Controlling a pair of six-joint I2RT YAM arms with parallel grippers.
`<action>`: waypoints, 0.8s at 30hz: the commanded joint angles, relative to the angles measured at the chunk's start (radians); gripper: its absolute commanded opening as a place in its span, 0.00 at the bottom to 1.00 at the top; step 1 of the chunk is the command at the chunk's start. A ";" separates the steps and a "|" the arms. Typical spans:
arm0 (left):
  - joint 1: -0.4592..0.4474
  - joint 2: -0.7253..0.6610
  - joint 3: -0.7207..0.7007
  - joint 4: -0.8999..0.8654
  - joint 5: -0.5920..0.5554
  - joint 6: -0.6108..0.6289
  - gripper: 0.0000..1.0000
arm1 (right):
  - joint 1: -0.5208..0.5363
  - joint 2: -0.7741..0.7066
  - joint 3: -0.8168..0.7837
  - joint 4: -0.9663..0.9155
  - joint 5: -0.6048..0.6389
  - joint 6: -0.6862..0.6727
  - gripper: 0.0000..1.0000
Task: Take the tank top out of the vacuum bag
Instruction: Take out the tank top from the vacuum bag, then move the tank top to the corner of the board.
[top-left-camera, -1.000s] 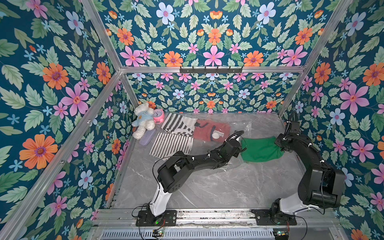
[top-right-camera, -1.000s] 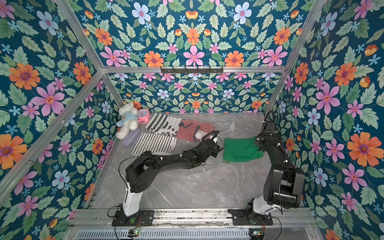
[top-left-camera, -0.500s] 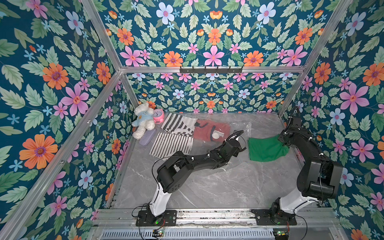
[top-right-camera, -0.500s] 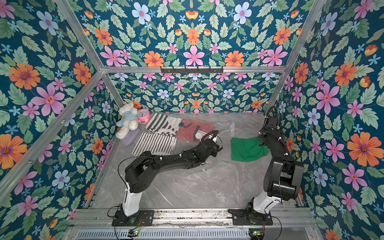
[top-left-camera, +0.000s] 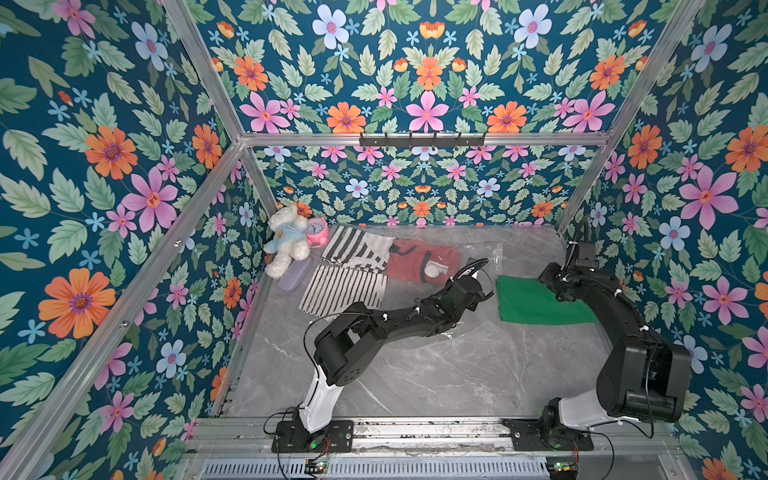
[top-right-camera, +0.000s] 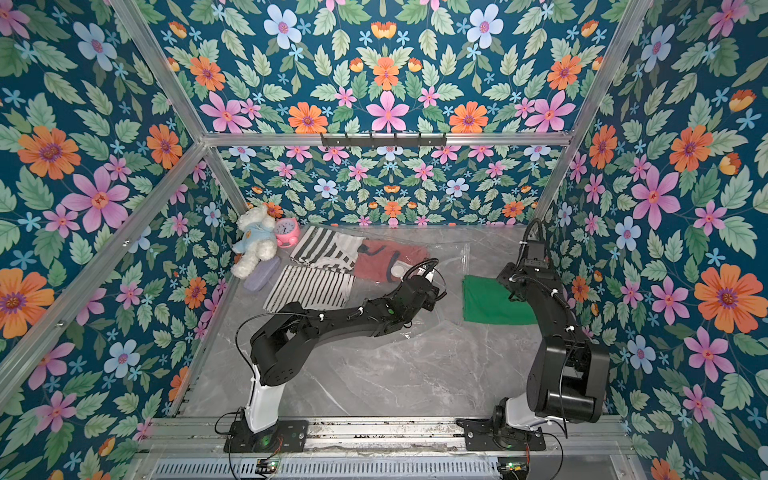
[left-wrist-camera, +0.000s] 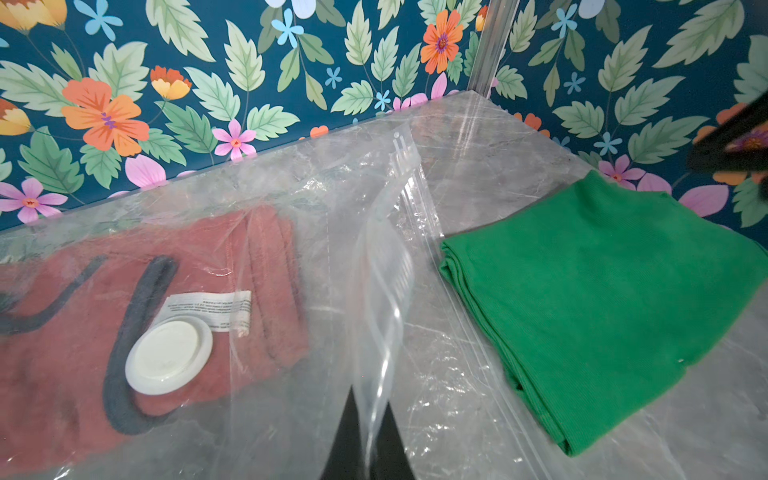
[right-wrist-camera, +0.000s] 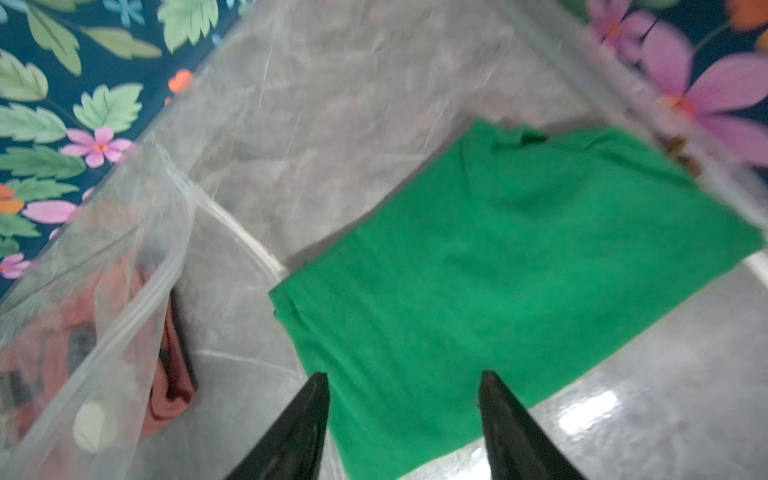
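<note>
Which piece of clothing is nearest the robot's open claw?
The green garment, lying on the table just below the right gripper; the red one sits inside the vacuum bag, the striped ones farther off.

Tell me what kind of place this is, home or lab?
Most likely a staged robot test cell, not a home: floral panels on an aluminium frame, two arms bolted to a front rail, and props like a plush bear on a marble-look tabletop.

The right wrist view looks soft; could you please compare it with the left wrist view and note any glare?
Right wrist view: motion-blurred throughout, the green garment smeared, a glare patch on the table. Left wrist view: sharp, the garment's ribbing and the valve cap crisp; only the raised clear film of the vacuum bag nearest the lens is soft.
</note>
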 joint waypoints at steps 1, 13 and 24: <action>0.000 -0.013 -0.007 0.030 -0.037 0.013 0.00 | 0.000 0.028 -0.041 0.060 -0.073 0.064 0.60; -0.001 -0.021 -0.008 0.022 -0.094 0.027 0.00 | -0.029 0.184 -0.058 0.130 -0.123 0.095 0.59; 0.001 -0.057 -0.021 0.018 -0.342 0.043 0.00 | -0.057 0.269 -0.065 0.163 -0.137 0.122 0.58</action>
